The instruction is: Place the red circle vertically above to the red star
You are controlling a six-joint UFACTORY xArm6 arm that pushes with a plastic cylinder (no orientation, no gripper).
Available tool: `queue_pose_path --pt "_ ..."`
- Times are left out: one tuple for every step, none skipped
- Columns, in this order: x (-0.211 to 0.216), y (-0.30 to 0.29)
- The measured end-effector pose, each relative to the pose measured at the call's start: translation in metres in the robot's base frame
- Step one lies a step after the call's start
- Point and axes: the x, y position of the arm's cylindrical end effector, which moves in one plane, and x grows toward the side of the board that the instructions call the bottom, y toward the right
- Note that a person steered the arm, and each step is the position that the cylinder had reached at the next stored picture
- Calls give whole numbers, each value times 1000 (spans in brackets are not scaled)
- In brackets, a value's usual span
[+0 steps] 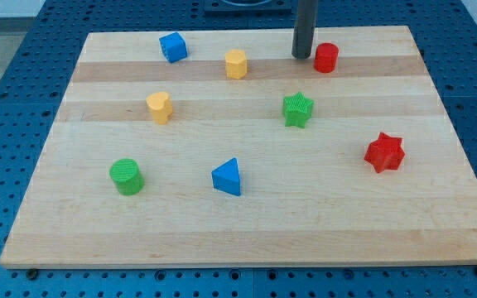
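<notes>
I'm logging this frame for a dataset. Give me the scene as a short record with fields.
tip: my tip, just left of the red circle, near the board's top edge
target: red star, at the view's right
red circle vs star: higher up, but left of it
nearest other block: green star
board: wooden board

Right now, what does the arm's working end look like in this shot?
Only my rod shows: a straight, dark grey, smooth cylinder entering from the view's top. My tip is blunt and flat, just left of the red circle. No cables, markings or pincer are visible.
</notes>
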Motion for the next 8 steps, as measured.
queue_pose_path --pt "-20 7" --pt "-23 10" --pt "-17 -2" --pt "-15 -14" --pt "13 -4" --pt "27 12" --pt "27 25" --pt "11 26"
